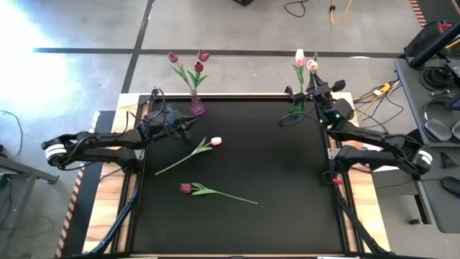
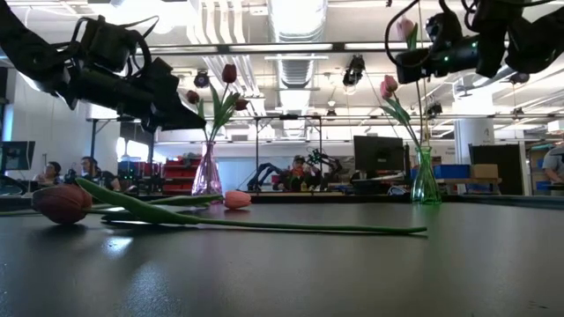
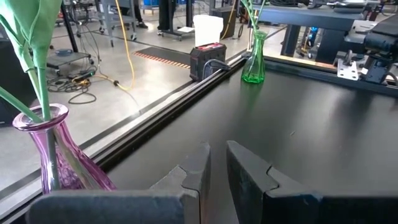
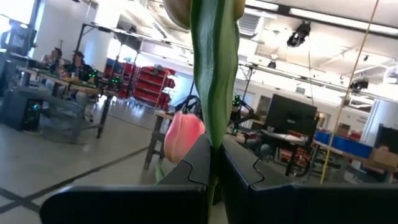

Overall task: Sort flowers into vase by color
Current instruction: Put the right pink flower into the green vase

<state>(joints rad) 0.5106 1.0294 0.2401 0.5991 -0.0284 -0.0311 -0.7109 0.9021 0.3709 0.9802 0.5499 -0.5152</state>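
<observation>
- The right gripper (image 1: 300, 92), at the high view's upper right, has its fingers (image 4: 239, 167) closed on a pink tulip's stem (image 4: 214, 74) above the green vase (image 1: 296, 109).
- The left gripper (image 1: 188, 124), fingers a narrow gap apart and holding nothing, hovers beside the purple vase (image 1: 196, 105) with its maroon tulips (image 1: 199, 66).
- A pink tulip (image 1: 215, 142) and a maroon tulip (image 1: 186, 188) lie mid-table (image 1: 287, 180).

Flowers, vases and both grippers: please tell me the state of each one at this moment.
Purple vase: upright, holds three maroon tulips.
Green vase: upright, holds a pink tulip.
Pink tulip on table: lying flat, not held.
Maroon tulip on table: lying flat, not held.
Right gripper: shut on a pink tulip stem, above the green vase.
Left gripper: empty, fingers slightly apart, beside the purple vase.
</observation>
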